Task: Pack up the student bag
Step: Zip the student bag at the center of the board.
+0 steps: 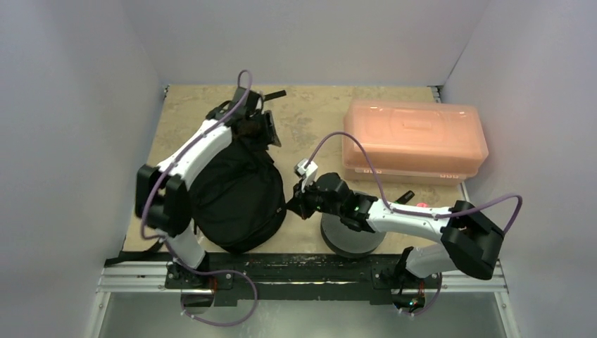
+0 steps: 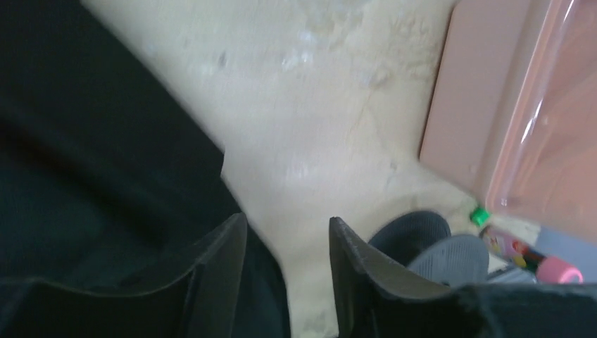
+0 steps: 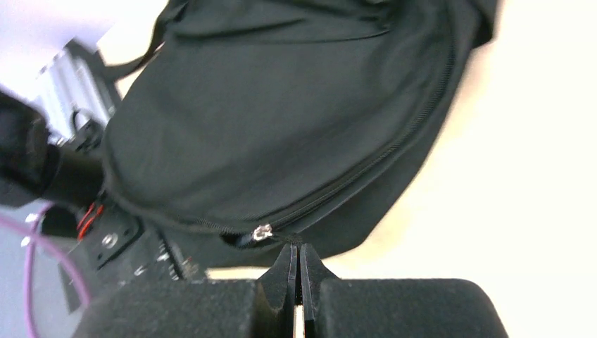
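Tabletop (image 1: pixel 317 120) layout: the black backpack (image 1: pixel 239 197) lies on the left half, near the front edge. It is rounded and slumped, with a strap end pointing toward the rear. A translucent orange box (image 1: pixel 414 137), lid on, sits at the rear right. A grey spool (image 1: pixel 348 243) sits at the front centre, just right of the backpack and partly under the right arm.

Left end effector (image 2: pixel 285 274): positioned over the rear end of the backpack. The fingers are moderately apart and hold nothing; bare tabletop shows in the gap. In the left wrist view, black fabric fills the left side and the orange box is at the right.

Right end effector (image 3: pixel 296 271): positioned at the right edge of the backpack, low to the tabletop. The fingers are pressed together on the zipper pull's black cord. The zipper (image 3: pixel 394 151) runs closed along the bag's side. Its silver zipper pull (image 3: pixel 262 232) lies just beside the fingertips.
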Tool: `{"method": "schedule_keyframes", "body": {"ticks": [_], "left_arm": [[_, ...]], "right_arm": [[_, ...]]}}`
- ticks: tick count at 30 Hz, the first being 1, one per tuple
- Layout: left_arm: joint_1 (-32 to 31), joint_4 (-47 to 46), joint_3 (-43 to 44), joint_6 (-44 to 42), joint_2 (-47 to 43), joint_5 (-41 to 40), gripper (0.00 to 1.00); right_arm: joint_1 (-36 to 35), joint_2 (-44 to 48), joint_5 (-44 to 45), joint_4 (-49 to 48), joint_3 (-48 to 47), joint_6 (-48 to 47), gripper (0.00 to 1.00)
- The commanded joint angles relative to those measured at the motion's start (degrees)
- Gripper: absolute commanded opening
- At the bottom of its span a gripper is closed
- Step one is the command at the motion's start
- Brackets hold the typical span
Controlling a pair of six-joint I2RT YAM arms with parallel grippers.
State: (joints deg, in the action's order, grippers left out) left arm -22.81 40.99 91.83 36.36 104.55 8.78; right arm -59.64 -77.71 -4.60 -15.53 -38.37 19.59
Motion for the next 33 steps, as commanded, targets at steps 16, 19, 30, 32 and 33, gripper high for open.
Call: {"method": "schedule_keyframes", "body": {"ticks": [16,19,30,32,33], "left_arm": [[-22.5,-9.6,-46.0,-1.7,-49.6,-5.5,0.52],[-26.0,-8.6,-46.8,-1.9,-47.5,-15.5,0.53],[-26.9,0.8,-39.5,-1.2,-31.3,-30.2,0.28],[-26.5,3.0,-38.2,-1.0,-31.5,-33.5,0.20],[-26.2,3.3,-37.7,-1.3,-32.0,-33.8,0.18]], "right_arm": [[17.2,-2.8,-15.5,7.3,-14.1,3.4,0.00],[17.3,-3.2,-16.1,7.1,-14.1,4.2,0.00],[17.4,-2.0,-14.6,8.3,-14.2,3.6,0.00],[17.5,-2.6,-13.8,8.4,-14.3,3.4,0.00],[17.6,-3.1,-13.6,8.5,-14.5,3.1,0.00]]}}
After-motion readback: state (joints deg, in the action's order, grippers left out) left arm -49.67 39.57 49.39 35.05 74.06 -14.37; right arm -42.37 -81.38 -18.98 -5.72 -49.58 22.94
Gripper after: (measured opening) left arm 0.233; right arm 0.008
